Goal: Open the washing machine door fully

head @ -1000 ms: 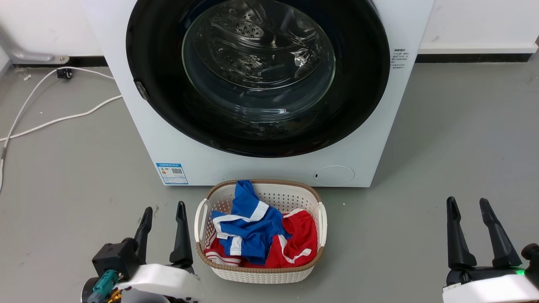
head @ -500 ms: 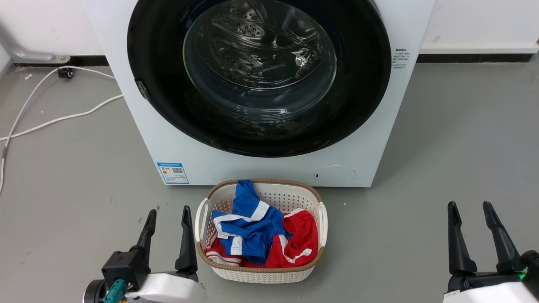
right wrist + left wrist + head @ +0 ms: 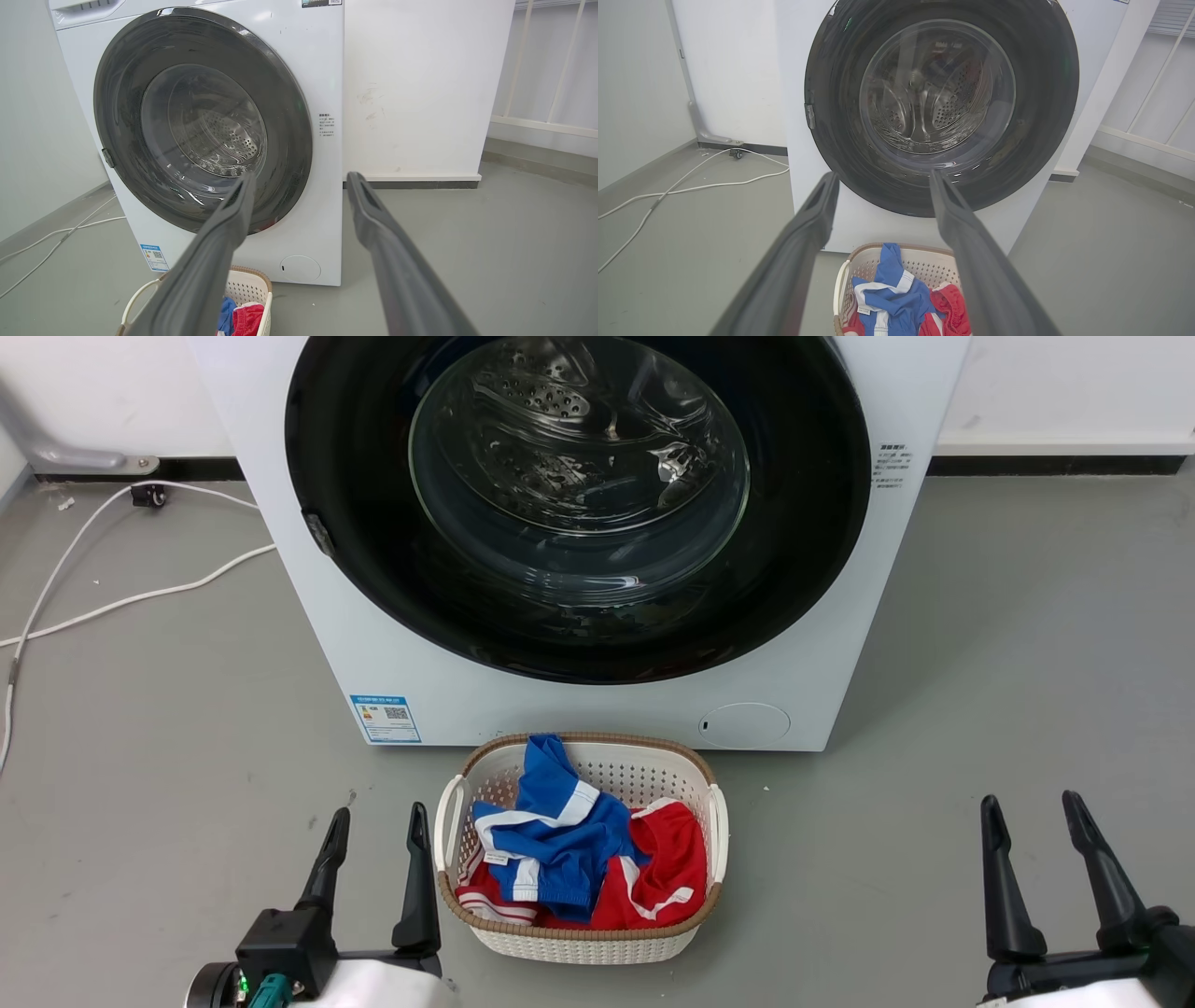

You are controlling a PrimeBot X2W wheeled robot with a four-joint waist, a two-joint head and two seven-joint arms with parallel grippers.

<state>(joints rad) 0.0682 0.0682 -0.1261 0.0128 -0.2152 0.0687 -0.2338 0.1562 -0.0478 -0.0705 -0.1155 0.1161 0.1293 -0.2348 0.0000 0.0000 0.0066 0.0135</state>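
The washing machine door (image 3: 794, 569) is a big round glossy black disc with a clear glass bowl at its centre, lying flat against the white machine (image 3: 597, 709). It also faces me in the left wrist view (image 3: 1041, 140) and the right wrist view (image 3: 289, 121). A small latch tab (image 3: 317, 534) sits on the door's left rim. My left gripper (image 3: 378, 819) is open low at the left, well short of the door. My right gripper (image 3: 1027, 805) is open at the lower right, also far from the door. Both are empty.
A white woven basket (image 3: 579, 943) with blue and red clothes stands on the grey floor right before the machine, between my grippers. White cables (image 3: 140, 597) run over the floor at the left. A white wall (image 3: 420, 93) stands right of the machine.
My left gripper has drawn back and down toward the frame's bottom edge, shifting slightly right. The right gripper has shifted slightly left. The door has stayed as it was.
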